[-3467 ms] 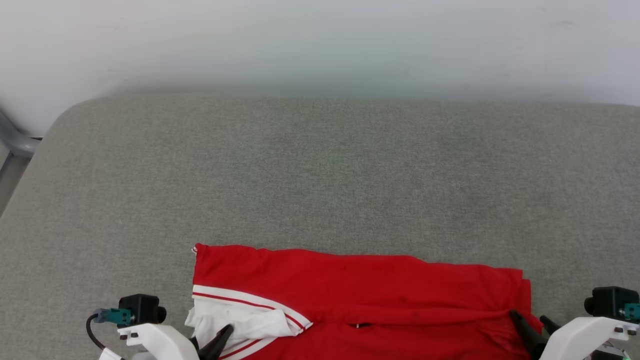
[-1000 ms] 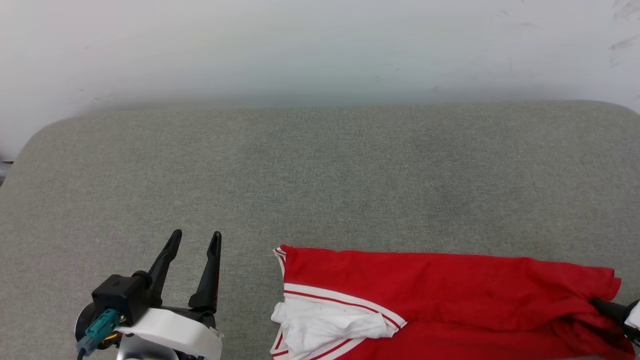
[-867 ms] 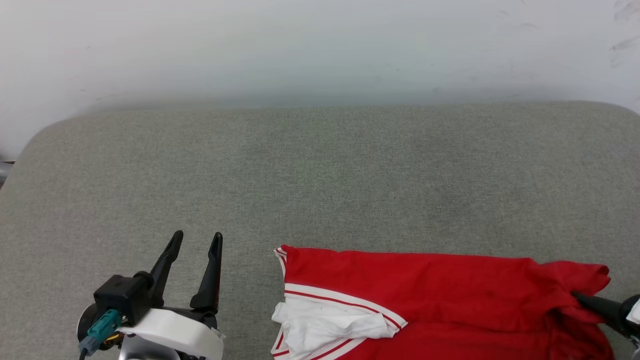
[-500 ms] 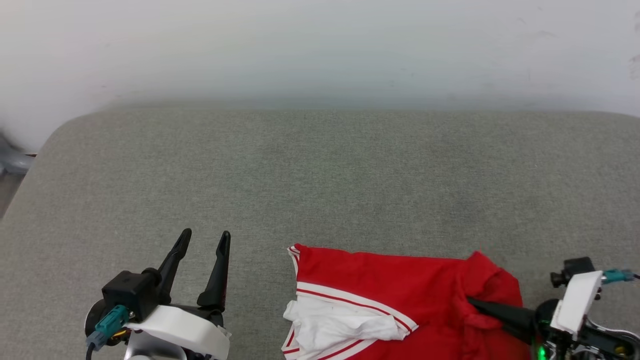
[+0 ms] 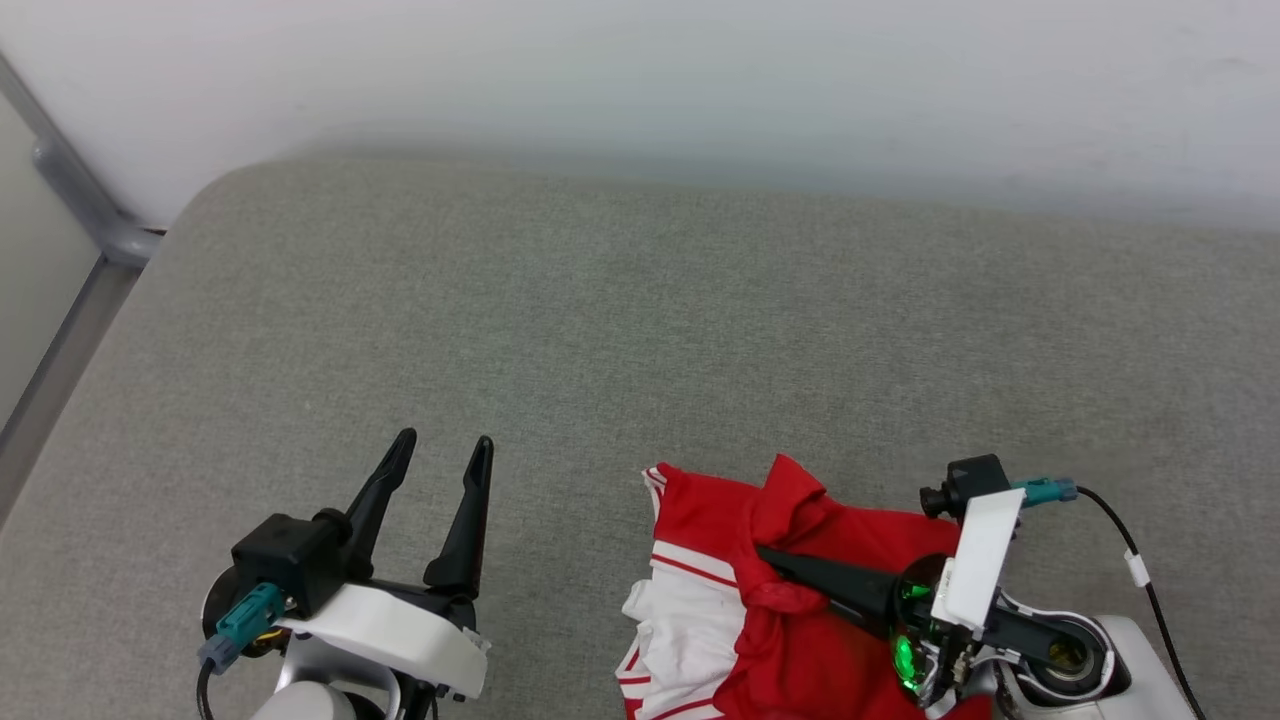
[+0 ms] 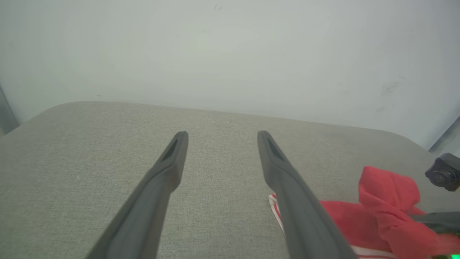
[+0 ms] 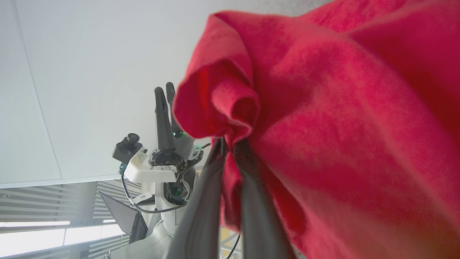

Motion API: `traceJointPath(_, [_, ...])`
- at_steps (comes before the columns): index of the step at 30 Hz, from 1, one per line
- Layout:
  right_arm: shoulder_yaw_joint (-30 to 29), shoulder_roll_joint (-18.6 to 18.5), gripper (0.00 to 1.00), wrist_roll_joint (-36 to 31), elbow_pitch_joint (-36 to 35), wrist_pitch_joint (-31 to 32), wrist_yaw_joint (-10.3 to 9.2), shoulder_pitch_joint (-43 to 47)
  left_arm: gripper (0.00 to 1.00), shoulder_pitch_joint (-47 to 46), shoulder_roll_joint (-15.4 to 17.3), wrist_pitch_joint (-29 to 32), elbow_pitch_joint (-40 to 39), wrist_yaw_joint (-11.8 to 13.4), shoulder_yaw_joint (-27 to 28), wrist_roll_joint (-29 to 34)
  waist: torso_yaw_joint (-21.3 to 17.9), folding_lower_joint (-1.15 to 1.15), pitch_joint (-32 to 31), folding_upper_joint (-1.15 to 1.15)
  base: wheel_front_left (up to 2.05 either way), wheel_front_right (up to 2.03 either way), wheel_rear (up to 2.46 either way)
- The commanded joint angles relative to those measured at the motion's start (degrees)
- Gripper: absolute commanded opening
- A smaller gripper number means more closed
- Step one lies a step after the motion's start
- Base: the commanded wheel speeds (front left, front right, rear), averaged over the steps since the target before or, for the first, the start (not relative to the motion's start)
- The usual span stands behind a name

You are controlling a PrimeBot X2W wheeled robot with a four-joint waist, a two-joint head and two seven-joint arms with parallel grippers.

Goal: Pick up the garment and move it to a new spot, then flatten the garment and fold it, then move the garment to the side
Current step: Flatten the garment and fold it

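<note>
Right fingers (image 5: 830,588) have dragged one edge of the garment (image 5: 785,655) leftward.

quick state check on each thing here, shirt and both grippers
shirt, crumpled on the grey pad, one red end pinched and doubled over toward the white sleeve
left gripper, open, empty, apart from the shirt
right gripper, shut on a fold of the shirt's red fabric

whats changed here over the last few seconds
The right pincer, shut on the garment at its right end, has dragged that end leftward over the shirt, doubling it toward the white sleeve. The left pincer has come off the sleeve and stands open beside it. The sleeve end still lies on the grey cushion.
</note>
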Motion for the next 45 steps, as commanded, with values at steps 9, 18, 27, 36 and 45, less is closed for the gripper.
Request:
traceJointPath(9, [8.3, 0.1, 1.0, -2.2, 2.9, -8.6, -0.02, -2.9, 1.0, -2.5, -1.7, -0.9, 1.8, -1.6, 0.4, 0.5, 3.3, 0.0, 4.1, 0.0, 0.0, 0.0, 0.0])
traceJointPath(18, [11.6, -2.6, 1.0, -15.3, -5.1, -19.4, -0.02, -3.4, 1.0, -2.8, -2.3, -1.0, 3.1, -1.9, 0.7, 1.1, 1.5, 0.0, 3.2, 0.0, 0.0, 0.0, 0.0])
traceJointPath(27, [5.6, -7.4, 1.0, -42.6, -12.0, -37.8, -0.02, 1.1, 1.0, -1.1, -1.7, -1.2, 3.0, -0.4, 1.8, 1.5, -2.4, 0.0, 0.7, 0.0, 0.0, 0.0, 0.0])
traceJointPath(36, [-8.1, -5.9, 1.0, -62.6, -22.4, -45.4, -0.02, 9.3, 1.0, 2.5, -0.7, -1.3, 3.7, 1.7, 4.7, 1.5, -6.9, 0.0, -2.7, 0.0, 0.0, 0.0, 0.0])
traceJointPath(45, [-11.8, -3.1, 1.0, -73.6, -30.6, -51.1, -0.02, 17.0, 1.0, 5.7, -0.4, -1.4, 3.4, 3.0, 5.5, 3.7, -8.8, 0.0, -5.7, 0.0, 0.0, 0.0, 0.0])
